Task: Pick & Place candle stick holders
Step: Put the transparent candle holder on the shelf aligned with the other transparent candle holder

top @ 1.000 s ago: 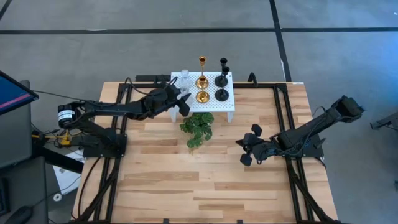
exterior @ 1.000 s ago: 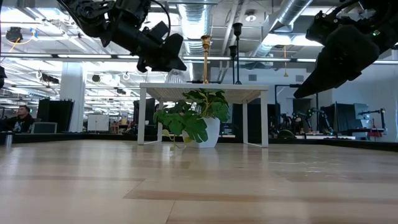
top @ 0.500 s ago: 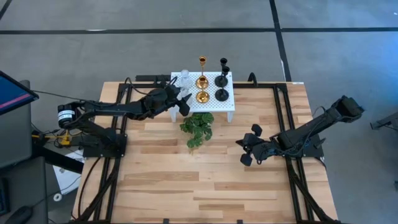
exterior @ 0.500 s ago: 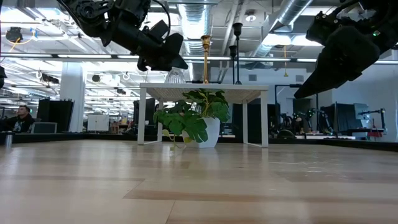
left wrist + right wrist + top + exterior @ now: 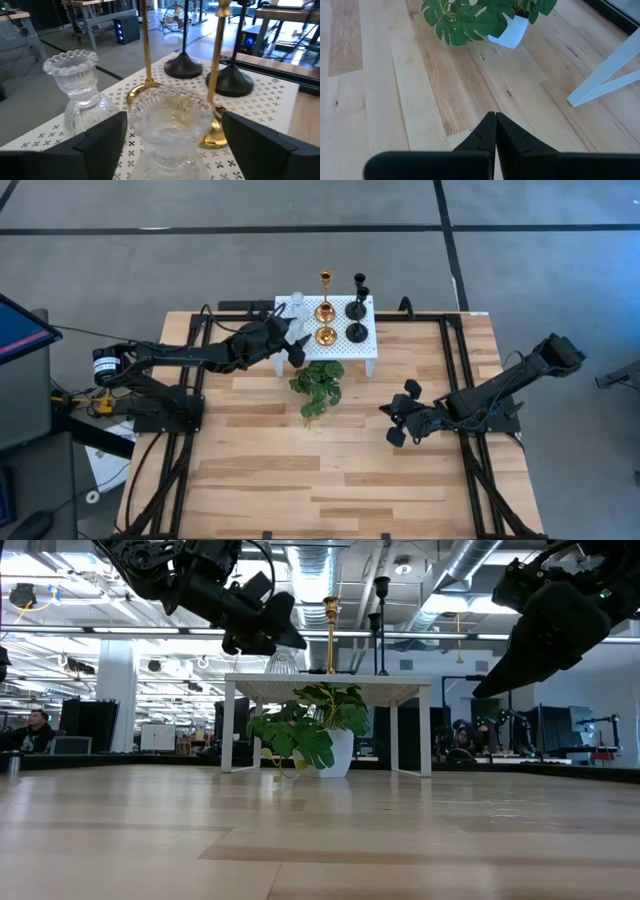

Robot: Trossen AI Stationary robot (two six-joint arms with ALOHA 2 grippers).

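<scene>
Light wooden plank bench (image 5: 330, 470) carries everything. At its far edge stands the white perforated raised stand (image 5: 365, 352), which keeps the holders up off the boards; the green leafy plant in a white pot (image 5: 316, 388) sits just in front, partly under it.

Left arm reaches across to the stand's left end. Left hand (image 5: 170, 132) is open, one finger (image 5: 102, 137) on each side of the nearer squat clear glass candle stick holder (image 5: 170, 122); judged as just having let go of it. Second clear glass holder (image 5: 75, 87) stands just beside it. Farther along the stand: two shiny gold holders, both tall-stemmed (image 5: 324, 292), then two black holders (image 5: 357, 308).

Right arm waits low over the bench, right of the plant; right hand (image 5: 495, 132) is closed, fingers touching, empty.

View notes: the high view gives the layout but the left hand hides part of the nearer glass holder. The left wrist view alone shows the holder between the fingers. The low view shows the stand's height.
</scene>
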